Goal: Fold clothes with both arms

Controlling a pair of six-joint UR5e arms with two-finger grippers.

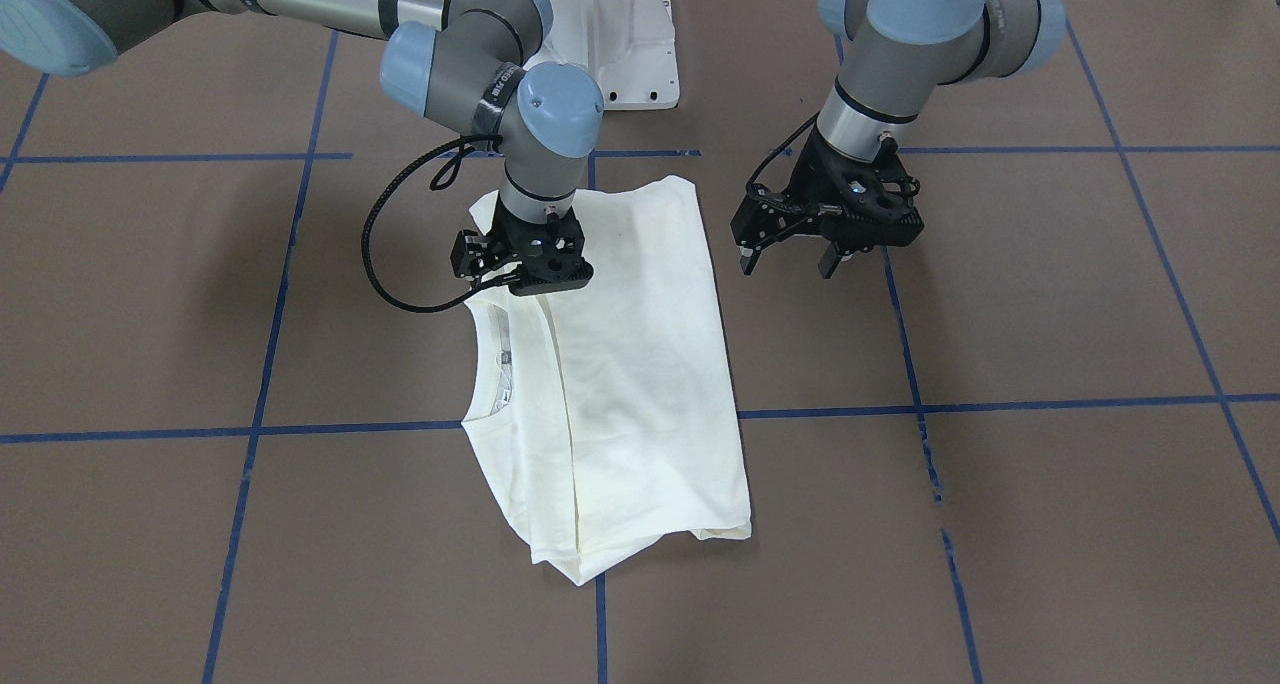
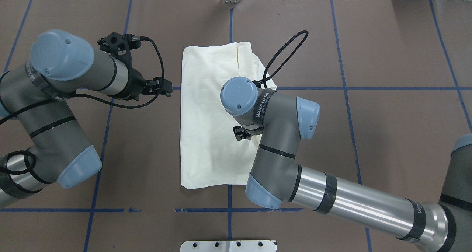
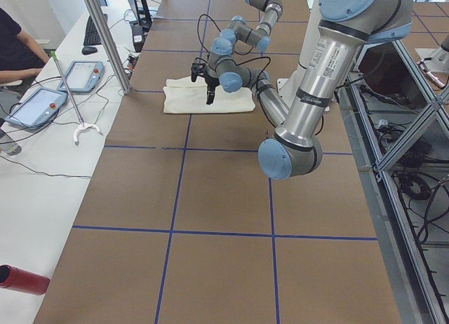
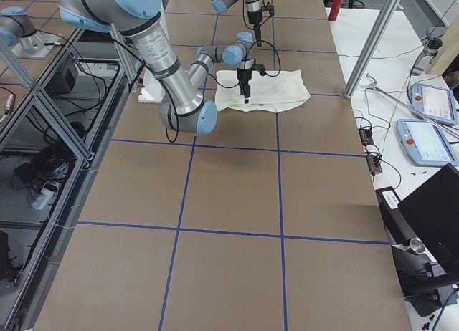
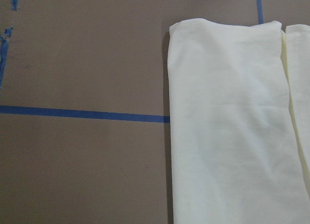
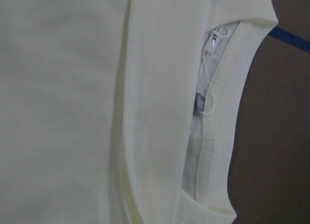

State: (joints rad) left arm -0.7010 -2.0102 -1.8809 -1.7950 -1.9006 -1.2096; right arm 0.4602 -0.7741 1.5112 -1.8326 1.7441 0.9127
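The shirt (image 1: 640, 364) is laid flat at the middle of the table (image 1: 1050, 304), folded lengthwise into a long strip with a plain cream side turned up. Its ribbed neck (image 1: 497, 364) is seen along the long edge on the robot's right. The far end of the strip is crossed by a blue tape line (image 1: 1000, 404). The right gripper (image 1: 525, 274) is held low over the shirt, just at the end of the neck nearer the robot. Its fingers are spread but hidden beneath its own body, so it cannot be told whether the cloth is touched. In the right wrist view only cloth, the neck band and a strip of table are shown. The left gripper (image 1: 789, 261) is held just beside the shirt's other long edge, above bare table, with its fingers spread apart and nothing between them.
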